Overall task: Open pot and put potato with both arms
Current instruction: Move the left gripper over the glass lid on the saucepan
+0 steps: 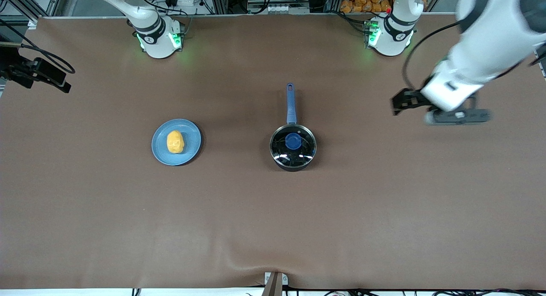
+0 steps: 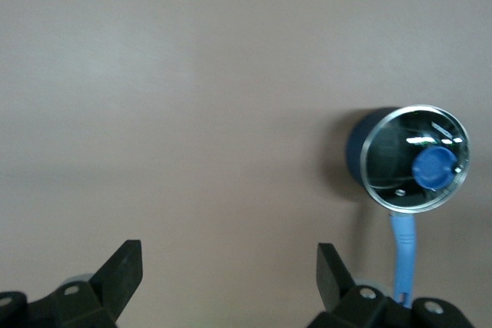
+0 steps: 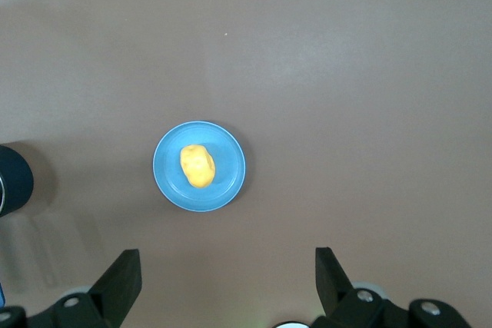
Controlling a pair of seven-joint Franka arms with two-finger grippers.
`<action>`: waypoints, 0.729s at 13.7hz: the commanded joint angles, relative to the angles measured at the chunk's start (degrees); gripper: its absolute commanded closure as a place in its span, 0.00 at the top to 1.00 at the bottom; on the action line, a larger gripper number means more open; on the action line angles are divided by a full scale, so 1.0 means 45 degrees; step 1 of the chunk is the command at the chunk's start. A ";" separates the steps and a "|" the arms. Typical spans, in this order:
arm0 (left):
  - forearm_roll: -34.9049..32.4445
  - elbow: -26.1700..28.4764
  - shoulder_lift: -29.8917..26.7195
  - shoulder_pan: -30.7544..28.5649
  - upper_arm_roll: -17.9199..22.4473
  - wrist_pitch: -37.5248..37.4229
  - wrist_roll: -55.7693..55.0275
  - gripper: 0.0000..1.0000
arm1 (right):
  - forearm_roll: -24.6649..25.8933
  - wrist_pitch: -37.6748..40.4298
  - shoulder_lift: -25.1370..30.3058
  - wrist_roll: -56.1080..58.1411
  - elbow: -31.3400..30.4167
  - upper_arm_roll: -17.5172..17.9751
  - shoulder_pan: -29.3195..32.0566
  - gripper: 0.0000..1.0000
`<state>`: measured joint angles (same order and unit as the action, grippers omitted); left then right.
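One pot [image 1: 293, 147], black with a blue handle pointing toward the top of the frame, sits at the centre of the front view with one glass lid [image 1: 293, 141] closing it. One potato [image 1: 175, 141] lies on one light-blue plate [image 1: 190, 155] at centre left, well apart from the pot. The left gripper [image 1: 403, 103], jaws apart and empty, hangs over bare desk [image 1: 273, 219] at the upper right of the frame, off to the side of the pot. The right gripper [image 3: 228, 282], jaws likewise apart and empty, hangs high above the desk at the upper left edge of the front view. Two arms and two grippers in all. Risks, as judged: the small knob may slip from the fingers if the left gripper closes off-centre, and the lid could drag the pot; the lumpy potato may roll on the plate under an uneven pinch.
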<state>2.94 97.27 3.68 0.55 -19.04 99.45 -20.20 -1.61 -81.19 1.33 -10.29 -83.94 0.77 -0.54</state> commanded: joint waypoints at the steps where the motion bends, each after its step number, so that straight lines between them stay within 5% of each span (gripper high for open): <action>1: -0.0650 -0.0852 0.1308 0.0363 -0.0534 0.0087 -0.1228 1.00 | -0.0229 -0.0025 0.0271 -0.0115 -0.0273 0.0122 0.0256 1.00; 6: -0.1318 -0.0952 0.2910 0.2317 -0.0534 0.1356 -0.3811 1.00 | -0.0229 -0.0025 0.0271 -0.0115 -0.0273 0.0122 0.0236 1.00; 10: -0.1686 -0.2316 0.4706 0.3607 -0.0437 0.1744 -0.4841 1.00 | -0.0229 -0.0025 0.0271 -0.0115 -0.0273 0.0122 0.0256 1.00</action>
<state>-2.01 92.04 20.10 14.98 -21.35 106.76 -38.49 -1.61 -81.17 1.33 -10.30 -83.98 0.73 -0.51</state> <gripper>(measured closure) 0.000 0.000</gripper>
